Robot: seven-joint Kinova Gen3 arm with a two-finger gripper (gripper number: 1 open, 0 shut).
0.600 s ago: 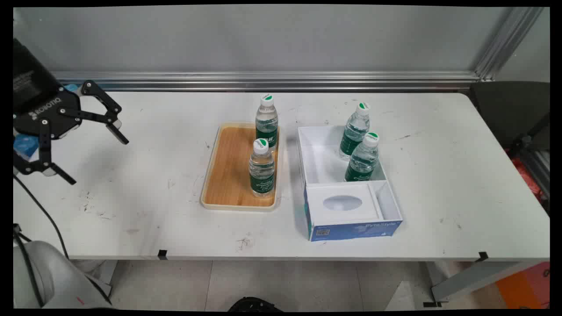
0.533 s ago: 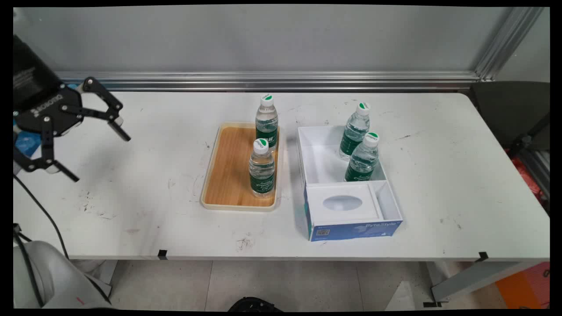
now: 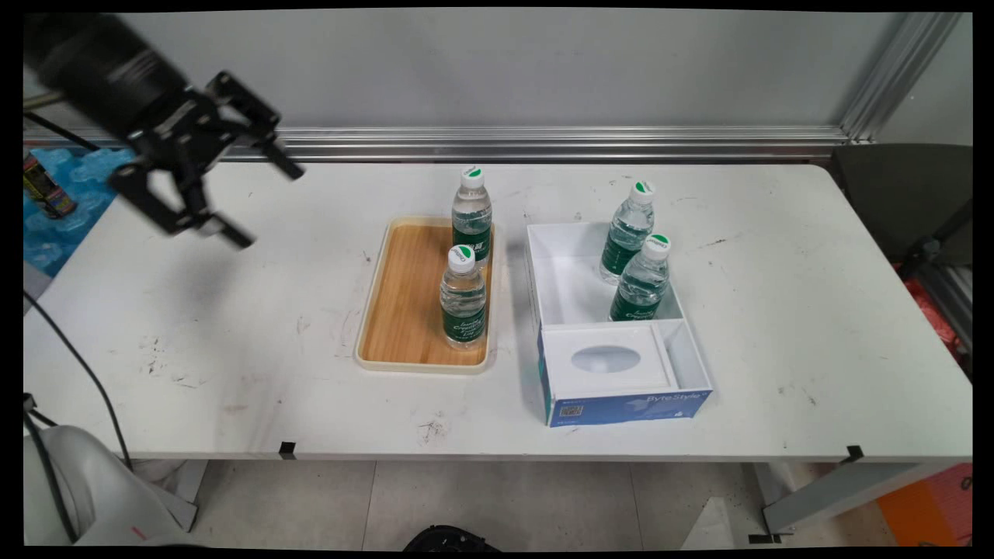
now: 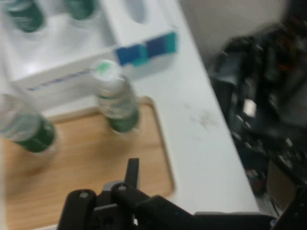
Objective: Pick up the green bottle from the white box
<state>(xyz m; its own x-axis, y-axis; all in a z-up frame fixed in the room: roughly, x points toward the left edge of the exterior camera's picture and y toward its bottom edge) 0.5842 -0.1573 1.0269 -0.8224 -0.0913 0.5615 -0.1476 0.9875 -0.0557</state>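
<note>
Roughly by size: white table [image 3: 233, 326] fills most of the main view, scuffed, grey wall behind it. On it, right of centre, the box [image 3: 613, 388], white inside with a blue front, split into a big far compartment and a near one with an oval-cut insert [image 3: 606, 359]. Just at 9 o'clock of the box, close but apart, the wooden tray [image 3: 404, 303] with a cream rim.

Gripper [image 3: 264, 198] hangs above the table's far-left part, at about 10 o'clock from the tray and well apart from it, tilted down toward the right. Its two black fingers are spread wide with nothing between them. Hand view is blurred; it looks down on the tray [image 4: 81, 143] and box [image 4: 62, 72], with only one finger [image 4: 133, 172] showing clearly.

Four water bottles, all upright, green labels, white caps with a green mark. Two stand in the tray along its right side: far one [image 3: 471, 213] at 12 o'clock of the near one [image 3: 463, 296], close together. Two stand in the box's far compartment: back one [image 3: 627, 230] and front one [image 3: 643, 279], just beside each other, front one next to the divider.

Beyond the table's left edge, a blue patch [image 3: 70, 202] with a small can [image 3: 43, 186] on it.
</note>
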